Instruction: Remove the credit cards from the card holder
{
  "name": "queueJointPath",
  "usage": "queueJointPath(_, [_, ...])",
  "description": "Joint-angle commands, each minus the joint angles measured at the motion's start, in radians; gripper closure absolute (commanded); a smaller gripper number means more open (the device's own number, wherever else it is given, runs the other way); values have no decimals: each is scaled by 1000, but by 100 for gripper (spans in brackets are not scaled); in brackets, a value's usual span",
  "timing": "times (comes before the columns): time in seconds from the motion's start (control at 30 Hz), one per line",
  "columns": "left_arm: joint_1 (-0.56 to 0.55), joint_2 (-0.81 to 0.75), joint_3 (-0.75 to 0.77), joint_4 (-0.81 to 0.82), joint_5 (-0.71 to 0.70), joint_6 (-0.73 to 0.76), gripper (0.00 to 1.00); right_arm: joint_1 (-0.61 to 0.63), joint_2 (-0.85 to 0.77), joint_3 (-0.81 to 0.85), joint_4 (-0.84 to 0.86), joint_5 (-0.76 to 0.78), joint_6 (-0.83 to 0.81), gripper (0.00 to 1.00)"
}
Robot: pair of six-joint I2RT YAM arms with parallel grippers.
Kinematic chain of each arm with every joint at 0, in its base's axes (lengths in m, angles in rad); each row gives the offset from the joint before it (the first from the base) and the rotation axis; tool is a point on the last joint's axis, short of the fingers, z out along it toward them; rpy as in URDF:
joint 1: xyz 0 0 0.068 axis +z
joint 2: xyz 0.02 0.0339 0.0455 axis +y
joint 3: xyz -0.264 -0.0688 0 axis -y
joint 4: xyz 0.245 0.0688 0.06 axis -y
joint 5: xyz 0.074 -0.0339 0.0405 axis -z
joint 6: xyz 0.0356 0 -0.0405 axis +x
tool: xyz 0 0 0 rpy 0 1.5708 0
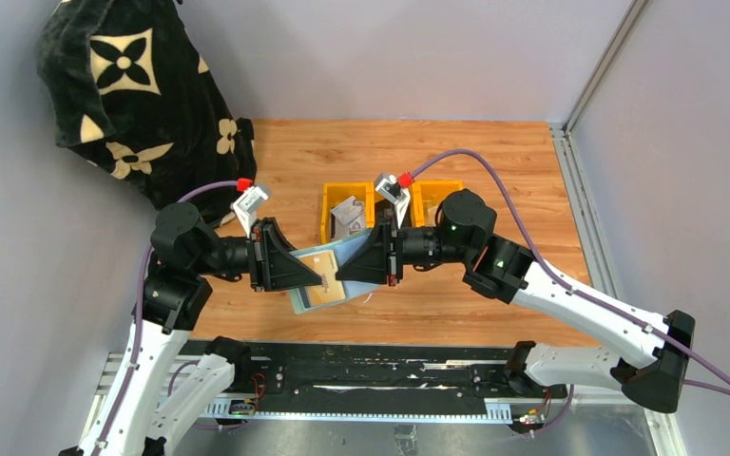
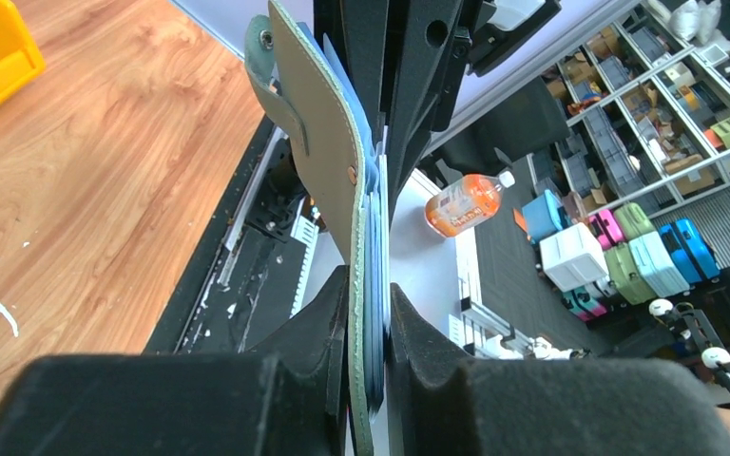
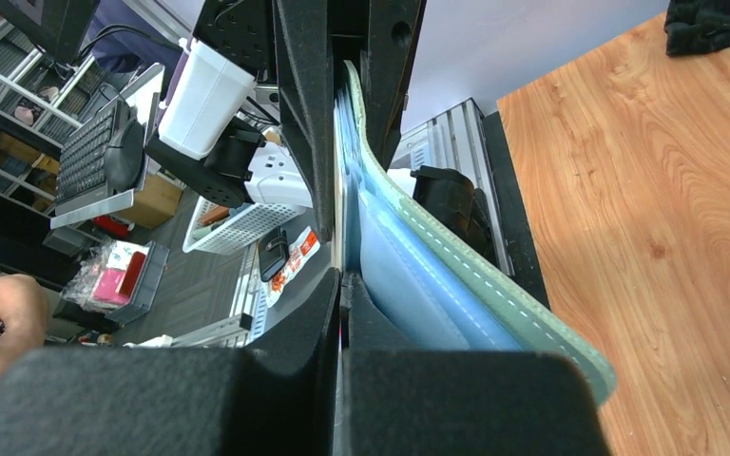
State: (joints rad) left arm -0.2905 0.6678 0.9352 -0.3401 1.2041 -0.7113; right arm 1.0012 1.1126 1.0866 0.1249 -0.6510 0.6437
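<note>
- Above the wooden worktop (image 1: pixel 494 171) hung the pale sage-green folding card holder (image 1: pixel 350 247).
- The left gripper (image 2: pixel 369 318) pinched it; the right gripper (image 3: pixel 342 285) was pressed together at its pockets.
- The tan plastic credit card (image 1: pixel 328 291) sat pocketed; we judged extraction in hand, with a straight pull next.

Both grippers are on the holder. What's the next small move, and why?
Probably draw the right gripper slowly away from the left gripper: the left clamps the card holder, the right looks shut at its pockets, so a straight pull should slide the tan card out.
</note>
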Motion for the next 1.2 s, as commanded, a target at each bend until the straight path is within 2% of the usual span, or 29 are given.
queueJointPath(0.0, [-4,-7,31,21,38,-25,82,-13,-41,-35,23,23,-11,100])
queueJointPath(0.2, [-4,-11,36,23,55,-31,77,-29,-61,-48,24,31,-2,100])
queueJointPath(0.33, [-4,-16,36,25,63,-38,69,-30,-61,-51,30,33,7,100])
queueJointPath(0.6, [-5,-19,34,39,86,-40,85,-30,-55,-53,51,24,24,100])
queueJointPath(1.17, [-4,-13,56,38,82,-48,85,-37,-122,-87,19,15,8,100])
